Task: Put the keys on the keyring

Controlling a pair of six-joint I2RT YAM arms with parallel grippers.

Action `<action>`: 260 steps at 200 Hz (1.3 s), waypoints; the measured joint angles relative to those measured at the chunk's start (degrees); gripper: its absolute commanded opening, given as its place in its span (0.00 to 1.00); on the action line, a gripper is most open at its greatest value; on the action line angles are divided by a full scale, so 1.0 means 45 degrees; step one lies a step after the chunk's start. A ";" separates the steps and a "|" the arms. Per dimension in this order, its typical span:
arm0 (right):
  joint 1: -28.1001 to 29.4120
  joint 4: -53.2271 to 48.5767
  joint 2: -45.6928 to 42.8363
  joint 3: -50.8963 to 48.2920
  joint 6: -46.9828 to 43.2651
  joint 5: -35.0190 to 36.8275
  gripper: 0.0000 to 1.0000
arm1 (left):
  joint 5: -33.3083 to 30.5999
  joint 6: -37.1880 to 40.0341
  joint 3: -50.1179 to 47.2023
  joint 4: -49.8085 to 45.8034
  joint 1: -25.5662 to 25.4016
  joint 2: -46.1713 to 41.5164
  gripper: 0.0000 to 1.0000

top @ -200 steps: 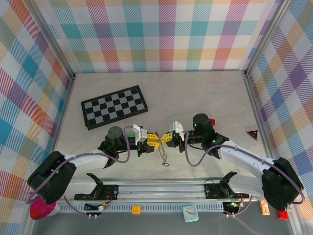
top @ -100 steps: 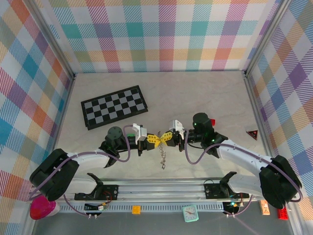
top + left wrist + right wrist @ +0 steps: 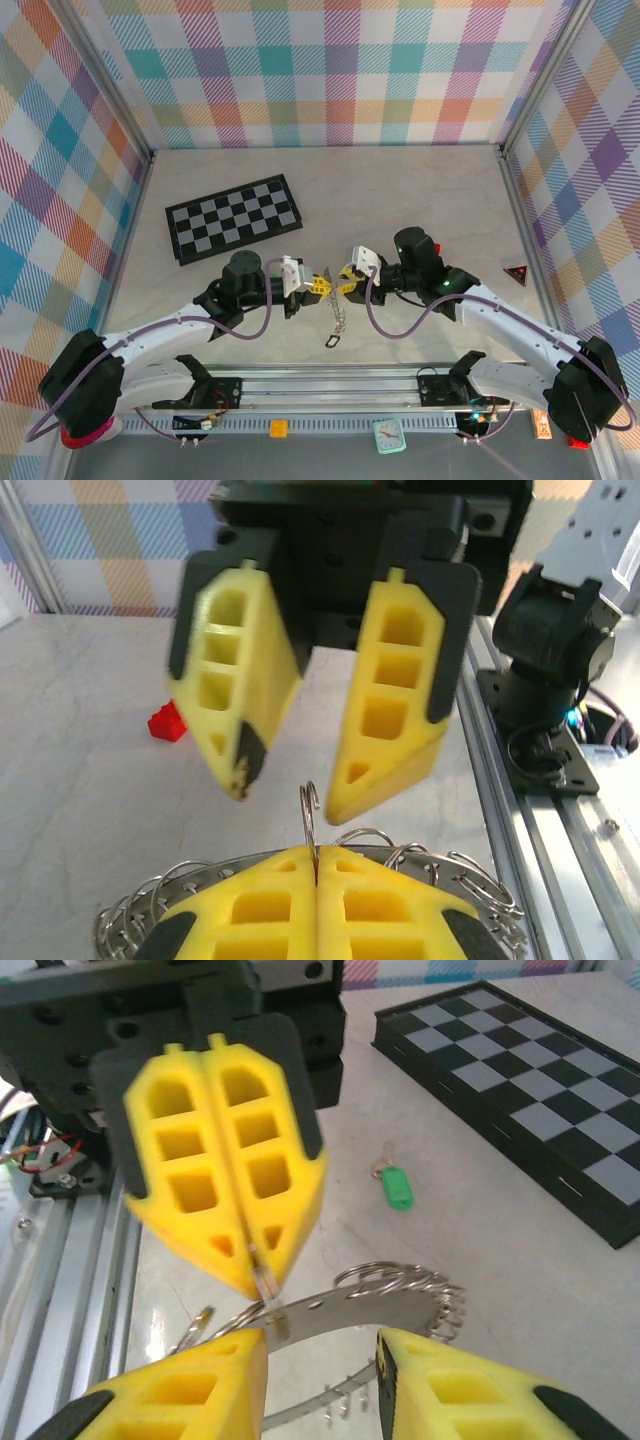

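Our left tool (image 3: 316, 858) pinches the keyring (image 3: 365, 1308), steadying it clear of the surface (image 3: 520, 1260), likely so our right tool (image 3: 320, 1348), spread just opposite, can grip the keyring too.

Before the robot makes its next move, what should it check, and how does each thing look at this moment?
1. Left jaws shut on the keyring: ok.
2. Right jaws open, free to grip the keyring too: ok.
3. Green key on the ring: not ok, it lies on the table.
4. Black key's whereabouts: cannot tell.
5. Chessboard apart from where the jaws meet: ok.
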 measured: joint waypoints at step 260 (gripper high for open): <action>0.0952 -0.1666 0.2205 0.1015 -0.1622 -0.0364 0.19 | -0.1132 0.2487 0.0821 -0.4255 -0.0495 -0.0112 0.00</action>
